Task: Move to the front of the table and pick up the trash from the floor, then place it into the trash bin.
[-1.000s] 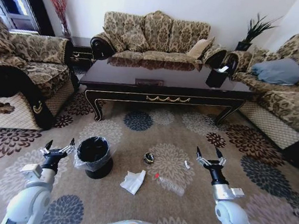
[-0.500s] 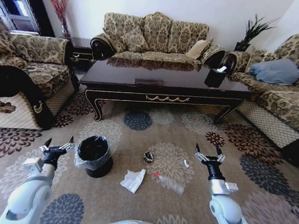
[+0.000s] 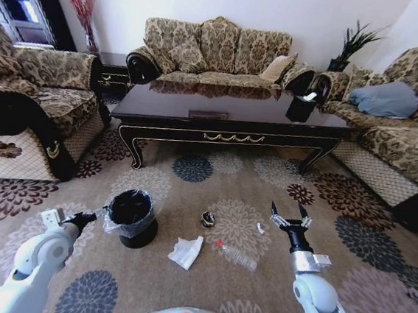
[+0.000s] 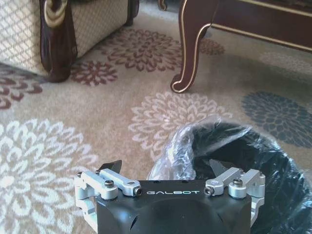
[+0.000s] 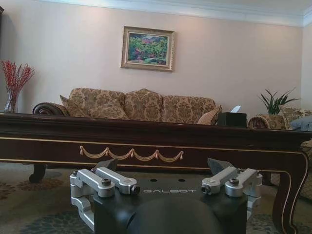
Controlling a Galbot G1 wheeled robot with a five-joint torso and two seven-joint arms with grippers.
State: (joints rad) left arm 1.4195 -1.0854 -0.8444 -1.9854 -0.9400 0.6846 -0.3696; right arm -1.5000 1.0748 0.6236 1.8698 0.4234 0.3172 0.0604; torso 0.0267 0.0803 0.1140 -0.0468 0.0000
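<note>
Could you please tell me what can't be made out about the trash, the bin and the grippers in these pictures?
- Dark round object, head view: too small to identify.
- Small white scrap on the carpet, head view: too small to tell what it is.
- Bin contents: the dark inside and bag liner hide them in head and left wrist views.
- Left gripper, head view: seen end-on; the left wrist view shows it open.

Glossy dark wood table (image 3: 221,106); thin crinkly plastic liner in trash bin (image 3: 131,215)
</note>
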